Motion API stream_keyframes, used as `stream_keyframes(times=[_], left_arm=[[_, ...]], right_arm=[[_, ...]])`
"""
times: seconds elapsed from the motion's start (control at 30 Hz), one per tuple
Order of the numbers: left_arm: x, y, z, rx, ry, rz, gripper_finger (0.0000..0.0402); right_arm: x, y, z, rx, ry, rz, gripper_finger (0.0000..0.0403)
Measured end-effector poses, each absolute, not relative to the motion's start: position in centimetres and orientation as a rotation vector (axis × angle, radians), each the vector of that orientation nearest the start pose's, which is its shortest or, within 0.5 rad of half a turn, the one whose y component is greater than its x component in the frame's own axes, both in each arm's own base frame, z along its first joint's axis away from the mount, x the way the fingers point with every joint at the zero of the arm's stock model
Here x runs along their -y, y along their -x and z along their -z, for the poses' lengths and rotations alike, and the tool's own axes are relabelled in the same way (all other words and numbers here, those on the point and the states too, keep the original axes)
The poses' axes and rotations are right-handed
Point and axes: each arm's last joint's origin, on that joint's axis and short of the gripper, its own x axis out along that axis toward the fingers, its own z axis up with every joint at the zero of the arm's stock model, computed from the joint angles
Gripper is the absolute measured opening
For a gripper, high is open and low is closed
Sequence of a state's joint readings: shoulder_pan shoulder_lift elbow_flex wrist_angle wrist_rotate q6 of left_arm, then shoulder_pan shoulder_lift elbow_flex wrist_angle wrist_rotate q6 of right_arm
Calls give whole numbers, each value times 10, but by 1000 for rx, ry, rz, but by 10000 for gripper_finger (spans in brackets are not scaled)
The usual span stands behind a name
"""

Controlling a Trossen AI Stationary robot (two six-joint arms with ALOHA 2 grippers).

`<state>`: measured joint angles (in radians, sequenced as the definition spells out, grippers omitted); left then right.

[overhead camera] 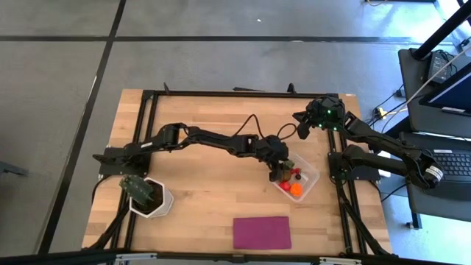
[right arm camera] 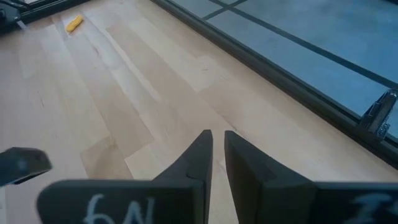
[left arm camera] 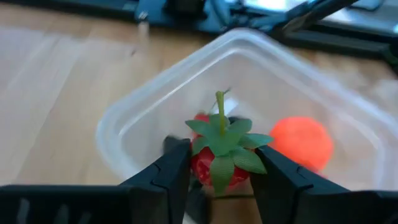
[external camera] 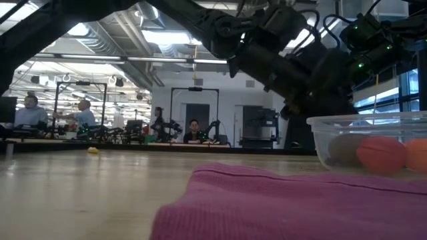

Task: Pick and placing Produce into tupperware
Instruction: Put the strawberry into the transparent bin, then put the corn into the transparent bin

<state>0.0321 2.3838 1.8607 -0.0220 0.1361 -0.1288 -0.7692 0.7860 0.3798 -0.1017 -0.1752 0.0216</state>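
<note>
I see one red-and-green toy strawberry [left arm camera: 219, 163] pinched between my left gripper's [left arm camera: 221, 177] two dark fingers [left arm camera: 171, 171], leafy cap and stem toward the wrist camera, hanging just over the open tupperware [left arm camera: 134, 106]. The single clear tub [overhead camera: 310, 185] sits near the tabletop's [overhead camera: 206, 125] right edge, about midway along it. Inside it I count one orange ball [left arm camera: 301, 142] lying beside the strawberry, and from overhead a few small red pieces [overhead camera: 296, 175] by that ball [overhead camera: 296, 189]; I cannot count them exactly. At table height the tub [external camera: 347, 130] shows a round red piece between the orange ball [external camera: 380, 153] and a duller brownish oval [external camera: 341, 151].

One yellow bit [right arm camera: 74, 23] lies alone on the bare wood, well apart from the tub; it also shows as a speck far across the tabletop [external camera: 93, 150].

My right gripper [right arm camera: 218, 144] waits near the back right corner, fingers nearly together with only a narrow slit between them, holding nothing.

One magenta cloth [overhead camera: 262, 232] lies near the front edge, and one potted plant [overhead camera: 149, 196] stands toward the front left corner.
</note>
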Motion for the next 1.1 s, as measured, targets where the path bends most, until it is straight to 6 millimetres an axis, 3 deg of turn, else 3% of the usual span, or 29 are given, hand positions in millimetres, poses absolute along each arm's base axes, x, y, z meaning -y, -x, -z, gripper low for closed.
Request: stream_keyframes(times=[0.53,0.7,0.9,1.1], left_arm=[[-17,-538,-163,-525,166,66,180],[-26,-539,-168,-517,191,126,214],[-59,-542,-203,-508,247,221,270],[-103,-536,-265,-478,214,261,288]], right_arm=[[110,-121,-189,-490,-275,585,46],[109,-120,-183,-505,-285,584,46],[109,-120,-184,-491,-278,586,46],[111,-122,-189,-429,-276,594,46]])
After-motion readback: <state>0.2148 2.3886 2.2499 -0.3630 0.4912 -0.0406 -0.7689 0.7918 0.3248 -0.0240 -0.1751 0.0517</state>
